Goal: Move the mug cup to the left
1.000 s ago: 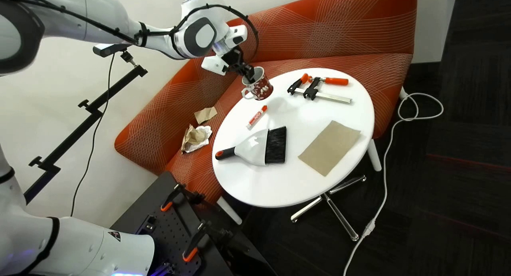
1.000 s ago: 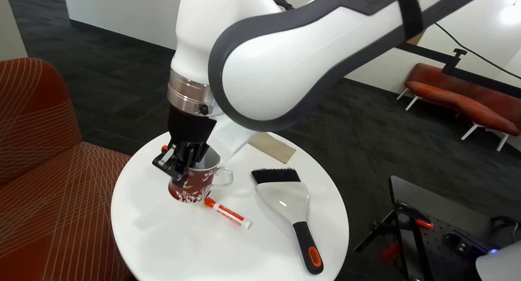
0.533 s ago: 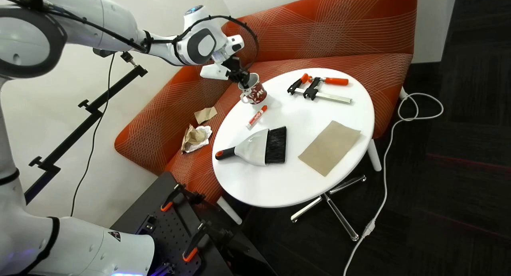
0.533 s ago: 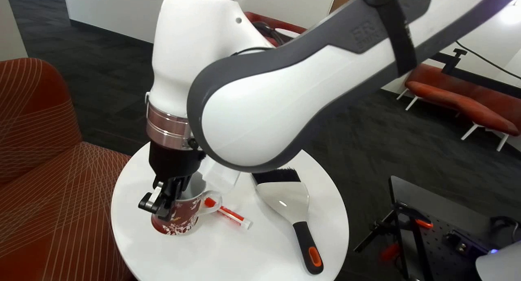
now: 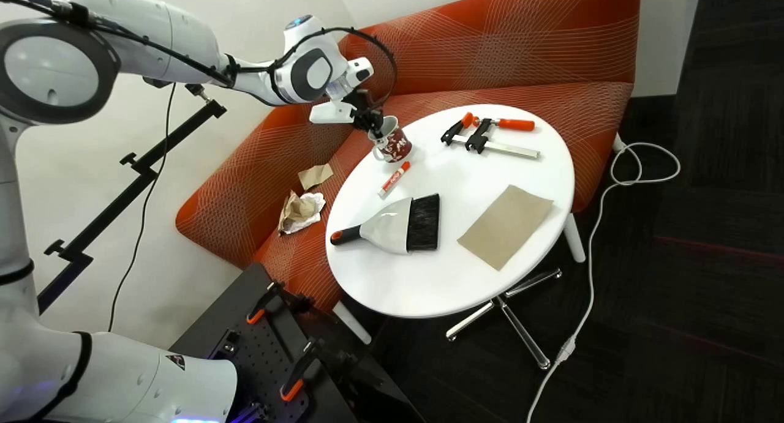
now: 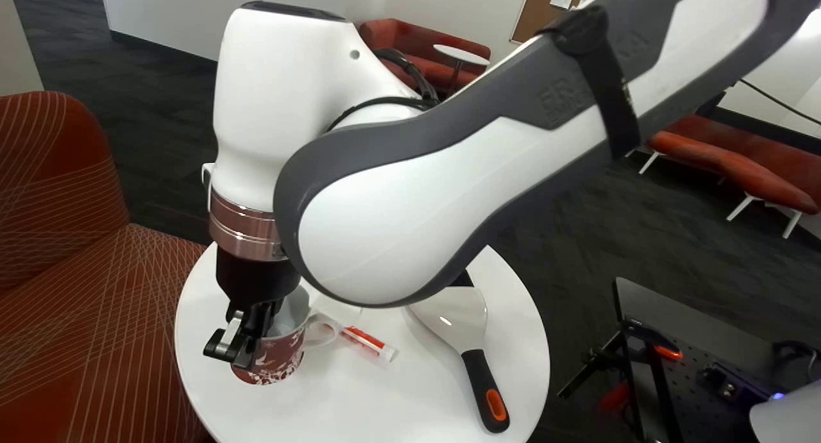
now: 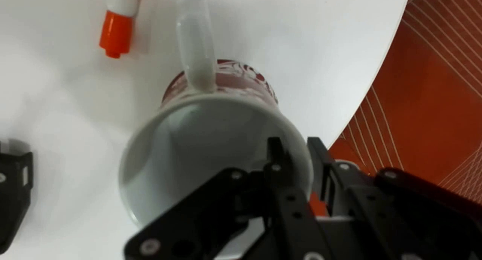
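We see the gripper (image 7: 296, 143) letting go of the mug cup's wall, 1 finger (image 7: 276, 149) dipped inside and 1 outside, probably because a thin rim suits a narrow pinch better than the broad body does. The cup is directly below the gripper, near the edge of the white table (image 5: 429, 288) beside the red sofa (image 5: 502, 49); whether its base touches the tabletop or hangs just above, we cannot tell. Its handle (image 7: 196, 41) juts away from the fingers, free of the hold, and could swing if the pinch slips. Within the cup we make out only that finger against shaded white walls. In both exterior views a red marker (image 5: 394, 179) lies near the cup, on the handle side, with the hand brush (image 5: 389, 227) farther from the gripper. In an exterior view, a crumpled wrapper (image 5: 300, 210) gapes on the sofa, its contents too small to tell. We judge the move near its end, the release under way.
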Motion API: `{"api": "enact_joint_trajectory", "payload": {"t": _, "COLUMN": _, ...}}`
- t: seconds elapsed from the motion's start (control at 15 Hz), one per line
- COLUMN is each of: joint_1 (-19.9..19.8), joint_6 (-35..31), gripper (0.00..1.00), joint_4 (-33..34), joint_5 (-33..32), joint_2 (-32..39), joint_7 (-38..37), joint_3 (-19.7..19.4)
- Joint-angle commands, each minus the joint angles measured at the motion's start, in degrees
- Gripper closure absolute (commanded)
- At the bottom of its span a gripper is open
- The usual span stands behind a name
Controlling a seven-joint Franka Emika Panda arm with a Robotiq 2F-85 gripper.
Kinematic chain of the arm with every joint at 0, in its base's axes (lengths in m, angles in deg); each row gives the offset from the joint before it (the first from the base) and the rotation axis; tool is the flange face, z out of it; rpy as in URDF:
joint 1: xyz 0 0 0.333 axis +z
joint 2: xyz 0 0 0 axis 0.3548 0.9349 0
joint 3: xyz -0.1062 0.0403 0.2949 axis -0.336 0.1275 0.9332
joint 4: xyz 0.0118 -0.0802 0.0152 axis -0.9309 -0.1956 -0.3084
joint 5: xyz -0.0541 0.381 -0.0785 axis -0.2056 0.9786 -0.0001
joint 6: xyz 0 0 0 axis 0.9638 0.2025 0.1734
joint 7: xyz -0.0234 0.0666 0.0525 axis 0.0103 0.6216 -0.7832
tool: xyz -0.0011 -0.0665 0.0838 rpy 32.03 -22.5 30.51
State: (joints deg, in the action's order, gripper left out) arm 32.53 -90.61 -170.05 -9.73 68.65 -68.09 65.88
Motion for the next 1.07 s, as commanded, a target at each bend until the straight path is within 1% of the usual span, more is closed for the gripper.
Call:
{"api": "enact_joint_trajectory", "payload": {"t": 0.0, "joint_1": 1.4, "joint_6": 1.6, "gripper": 0.45, "joint_4": 1.1, "joint_5": -2.0, "joint_2": -0.8, "joint_7": 0.3, "joint_3": -0.8}}
{"api": "enact_joint_trajectory", "payload": {"t": 0.07, "joint_1": 1.6, "joint_6": 1.0, "gripper": 0.37, "joint_4": 0.4, "joint_5": -2.3, "joint_2": -1.6, "joint_7": -0.1, "joint_3": -0.9}}
{"api": "enact_joint_trajectory", "payload": {"t": 0.2, "joint_1": 2.1, "joint_6": 0.5, "gripper": 0.23, "joint_4": -1.0, "joint_5": -2.8, "joint_2": -3.3, "joint_7": -0.9, "joint_3": -1.0}}
{"api": "enact_joint_trajectory", "payload": {"t": 0.27, "joint_1": 2.3, "joint_6": 0.3, "gripper": 0.15, "joint_4": -1.6, "joint_5": -2.8, "joint_2": -4.2, "joint_7": -1.3, "joint_3": -1.0}}
{"api": "enact_joint_trajectory", "payload": {"t": 0.4, "joint_1": 3.7, "joint_6": 0.2, "gripper": 0.01, "joint_4": -2.9, "joint_5": -3.8, "joint_2": -6.3, "joint_7": -3.8, "joint_3": -2.6}}
{"api": "enact_joint_trajectory", "payload": {"t": 0.47, "joint_1": 3.9, "joint_6": 0.0, "gripper": 0.00, "joint_4": -3.8, "joint_5": -4.0, "joint_2": -7.6, "joint_7": -4.3, "joint_3": -2.8}}
{"api": "enact_joint_trajectory", "payload": {"t": 1.0, "joint_1": 3.5, "joint_6": 0.6, "gripper": 0.00, "joint_4": -10.1, "joint_5": -4.0, "joint_2": -15.2, "joint_7": -4.3, "joint_3": -2.5}}
